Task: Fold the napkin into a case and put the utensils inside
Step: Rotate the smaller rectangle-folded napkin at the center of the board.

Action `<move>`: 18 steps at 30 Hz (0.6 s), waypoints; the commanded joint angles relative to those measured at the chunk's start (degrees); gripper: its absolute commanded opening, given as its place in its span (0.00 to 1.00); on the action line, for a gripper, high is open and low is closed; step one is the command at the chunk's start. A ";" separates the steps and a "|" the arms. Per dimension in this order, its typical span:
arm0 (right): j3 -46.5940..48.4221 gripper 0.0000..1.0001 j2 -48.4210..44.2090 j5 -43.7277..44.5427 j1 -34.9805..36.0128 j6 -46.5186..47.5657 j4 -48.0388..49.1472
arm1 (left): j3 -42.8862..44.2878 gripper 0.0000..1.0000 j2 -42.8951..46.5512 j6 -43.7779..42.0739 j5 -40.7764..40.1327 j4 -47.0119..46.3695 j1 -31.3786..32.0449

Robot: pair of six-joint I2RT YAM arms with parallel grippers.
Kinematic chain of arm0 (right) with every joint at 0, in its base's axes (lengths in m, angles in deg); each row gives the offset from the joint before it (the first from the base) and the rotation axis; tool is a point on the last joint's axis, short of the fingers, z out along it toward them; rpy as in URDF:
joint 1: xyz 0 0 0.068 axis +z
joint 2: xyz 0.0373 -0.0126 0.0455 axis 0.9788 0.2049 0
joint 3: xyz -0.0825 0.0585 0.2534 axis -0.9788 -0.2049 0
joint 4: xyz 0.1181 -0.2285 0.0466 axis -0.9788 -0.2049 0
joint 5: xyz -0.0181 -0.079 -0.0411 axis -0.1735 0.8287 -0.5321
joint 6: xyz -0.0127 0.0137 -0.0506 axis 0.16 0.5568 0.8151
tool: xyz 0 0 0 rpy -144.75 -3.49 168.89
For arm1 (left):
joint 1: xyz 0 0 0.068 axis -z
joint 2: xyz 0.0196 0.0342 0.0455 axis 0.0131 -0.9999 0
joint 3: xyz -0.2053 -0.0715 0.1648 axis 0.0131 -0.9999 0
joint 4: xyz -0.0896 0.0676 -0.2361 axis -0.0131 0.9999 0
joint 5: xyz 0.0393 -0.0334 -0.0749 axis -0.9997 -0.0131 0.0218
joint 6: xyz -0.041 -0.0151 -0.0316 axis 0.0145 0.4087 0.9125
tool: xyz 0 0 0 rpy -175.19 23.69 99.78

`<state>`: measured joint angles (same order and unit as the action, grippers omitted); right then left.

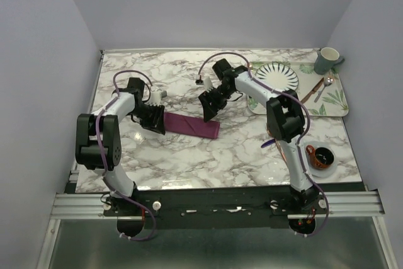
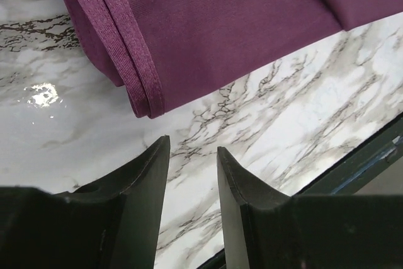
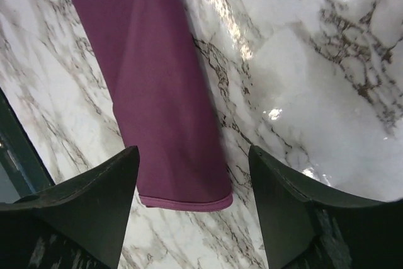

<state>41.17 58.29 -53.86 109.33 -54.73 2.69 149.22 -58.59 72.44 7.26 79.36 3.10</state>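
The plum-purple napkin lies folded as a narrow long case (image 1: 192, 125) in the middle of the marble table. My left gripper (image 1: 153, 121) is at its left end, open by a narrow gap and empty; in the left wrist view (image 2: 192, 146) the case's hemmed end (image 2: 189, 36) lies just beyond the fingertips. My right gripper (image 1: 210, 108) is wide open over its right end; in the right wrist view (image 3: 192, 150) the case (image 3: 157, 92) lies between the jaws. A copper fork (image 1: 309, 94) lies on the table, partly under the right arm. A dark blue knife tip (image 1: 267, 144) shows beside the right arm.
A floral tray (image 1: 337, 102) at the back right holds a striped plate (image 1: 277, 77), a silver spoon (image 1: 324, 86) and a grey mug (image 1: 327, 60). A brown cup on a saucer (image 1: 322, 155) stands at the front right.
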 commanded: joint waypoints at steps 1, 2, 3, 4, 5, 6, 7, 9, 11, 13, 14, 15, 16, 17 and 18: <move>-6.44 0.71 -1.28 1.06 0.04 1.95 0.19 | 1.35 0.43 -3.30 2.59 -4.39 -3.36 1.60; -8.02 0.66 -2.07 0.80 0.31 2.04 0.54 | 1.88 0.43 -4.19 3.03 -4.57 -3.80 1.69; -9.86 0.64 -2.78 0.45 0.57 2.13 1.24 | 2.49 0.42 -5.15 3.82 -4.92 -4.77 1.87; -13.36 0.62 -4.79 -0.08 0.83 2.21 1.69 | 3.63 0.42 -6.90 4.44 -4.57 -5.21 1.78; -15.48 0.60 -5.68 -0.34 1.53 2.30 2.13 | 4.25 0.42 -7.88 4.70 -4.83 -5.65 2.04; -17.33 0.60 -6.82 -0.87 2.06 2.22 2.91 | 5.04 0.42 -8.67 5.23 -4.92 -6.87 2.22; -20.92 0.60 -8.65 -1.92 2.59 1.95 3.27 | 6.35 0.42 -10.07 5.75 -4.83 -7.41 2.74; -23.93 0.60 -10.42 -3.33 4.87 1.86 4.32 | 8.12 0.42 -11.66 6.20 -4.66 -8.72 3.62; -27.70 0.60 -12.35 -4.65 7.76 1.60 5.29 | 10.84 0.42 -14.21 6.55 -4.22 -9.26 5.38; -28.77 0.64 -12.98 -6.40 9.27 1.69 5.82 | 13.30 0.42 -16.40 6.20 -3.95 -9.00 6.61; -28.69 0.72 -13.33 -6.50 9.88 1.69 5.47 | 14.18 0.43 -16.93 5.94 -3.95 -8.30 6.96; -28.51 0.76 -13.50 -6.58 9.80 1.86 3.82 | 14.80 0.44 -17.03 5.76 -3.34 -6.99 6.71; -28.42 0.78 -13.94 -5.98 9.54 2.21 3.10 | 14.89 0.45 -16.68 5.59 -3.08 -6.71 6.09; -29.03 0.80 -14.56 -5.88 8.49 2.13 2.58 | 14.55 0.47 -14.94 5.50 -2.99 -6.71 4.35; -30.52 0.80 -16.56 -6.32 7.70 2.04 2.40 | 14.11 0.47 -13.87 5.67 -2.20 -7.41 3.11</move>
<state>13.65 45.64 -59.17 119.37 -53.44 6.23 163.36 -74.18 78.25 4.10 72.19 9.53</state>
